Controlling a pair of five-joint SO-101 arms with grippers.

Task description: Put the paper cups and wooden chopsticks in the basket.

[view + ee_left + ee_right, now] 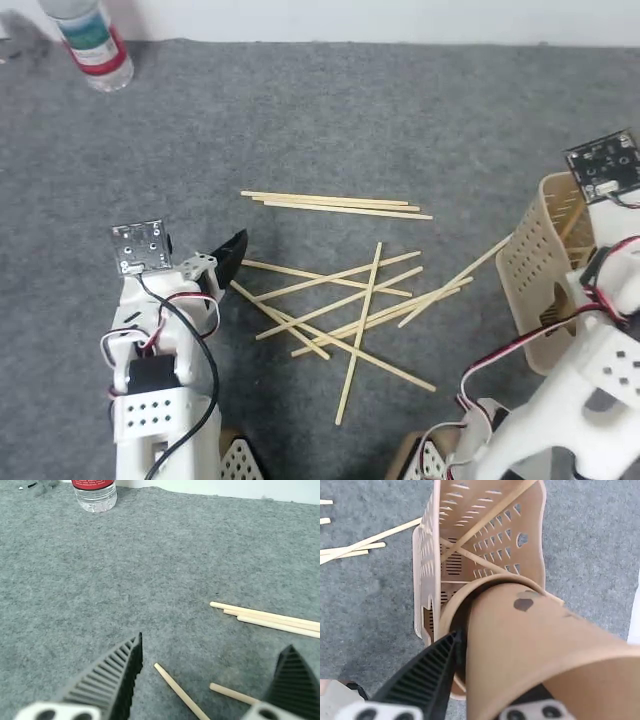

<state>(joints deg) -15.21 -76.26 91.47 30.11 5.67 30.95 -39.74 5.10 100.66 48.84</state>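
Several wooden chopsticks (345,300) lie crossed on the grey mat, with three more side by side (335,205) behind them. My left gripper (232,250) hovers open at the pile's left edge. In the left wrist view, two chopstick ends (180,692) lie between its fingers (120,675). The beige slotted basket (535,265) stands at the right. My right gripper (490,680) is shut on a brown paper cup (535,645), held tilted at the basket's (485,540) open top. Some chopsticks (470,555) lie inside the basket, and one (455,280) leans against its outer side.
A plastic water bottle (92,35) stands at the far left corner of the mat. The right arm's body (590,390) crowds the near right corner beside the basket. Bare mat stretches behind the chopsticks.
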